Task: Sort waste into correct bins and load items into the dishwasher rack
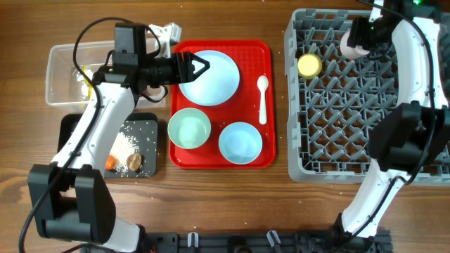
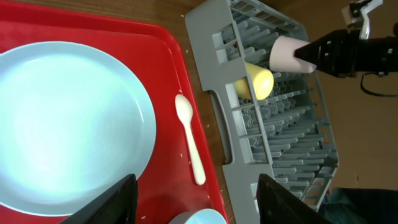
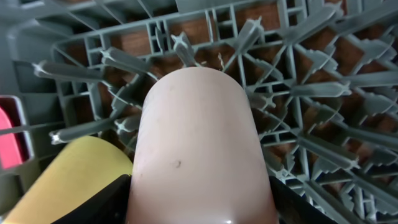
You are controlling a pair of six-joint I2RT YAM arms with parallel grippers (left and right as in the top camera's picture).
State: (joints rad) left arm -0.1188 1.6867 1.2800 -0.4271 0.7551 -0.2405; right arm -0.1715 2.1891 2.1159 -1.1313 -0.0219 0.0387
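Overhead, the dishwasher rack (image 1: 290, 105) was the biggest thing on the table. The red tray (image 1: 246, 112) lay just left of the rack. The clear bin (image 1: 63, 53) and the black bin (image 1: 149, 126) sat well left of the rack, past the tray.

On the tray, the light blue plate (image 1: 219, 83) lay level with the rack's far half. A bowl (image 1: 189, 128) and a second bowl (image 1: 240, 142) sat toward the rack's near end. The white spoon (image 1: 262, 98) lay along the tray edge nearest the rack.

The yellow cup (image 1: 309, 65) lay inside the rack near its far left corner. The pink cup (image 2: 285, 53) was just beside it, deeper into the rack, clamped across its side wall by the right gripper (image 2: 305, 55). Whether it touched the pegs I could not tell. It looked like light, stiff, smooth plastic, likelier to slip than crush, so a hold across mid-wall seemed sound.

The left gripper (image 1: 199, 68) hovered with fingers apart and nothing between them, over the plate's edge farthest from the rack. Rice (image 1: 126, 146), a carrot (image 1: 110, 163) and a brown lump (image 1: 135, 161) lay in the black bin.
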